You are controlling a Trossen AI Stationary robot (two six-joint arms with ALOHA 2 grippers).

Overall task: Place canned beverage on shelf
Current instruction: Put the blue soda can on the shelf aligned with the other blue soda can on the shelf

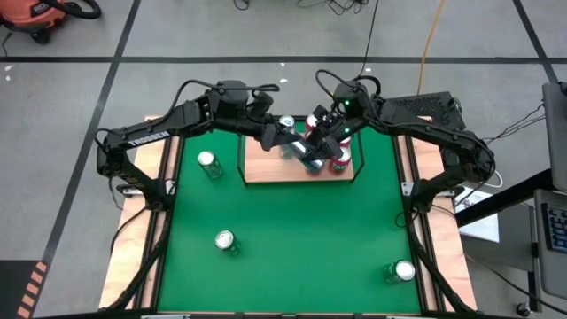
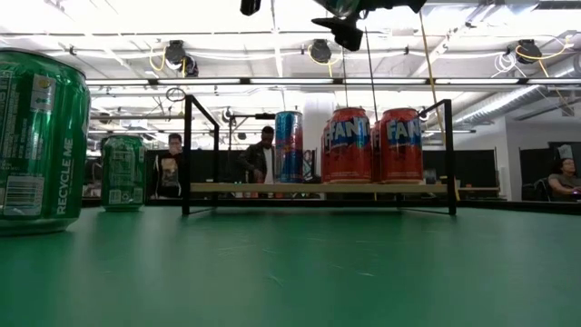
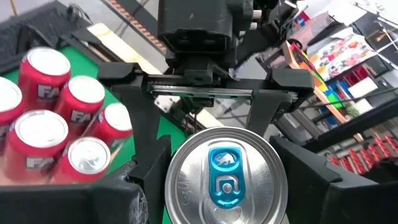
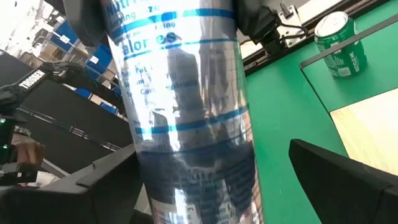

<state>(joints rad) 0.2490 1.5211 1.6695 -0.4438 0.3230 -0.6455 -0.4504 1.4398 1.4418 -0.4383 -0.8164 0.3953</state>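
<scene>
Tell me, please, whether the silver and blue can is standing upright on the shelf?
Upright. In the low view the silver and blue can stands straight on the shelf beside the red cans, and the left wrist view shows its top facing up.

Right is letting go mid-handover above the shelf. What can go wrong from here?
1. The right gripper stands open, so the held can hangs on the left gripper alone; a weak grip would drop it onto the Fanta cans below.
2. The grippers are close together; withdrawing could clip a finger or the can.
3. The shelf is crowded; placing may topple neighbours.
</scene>
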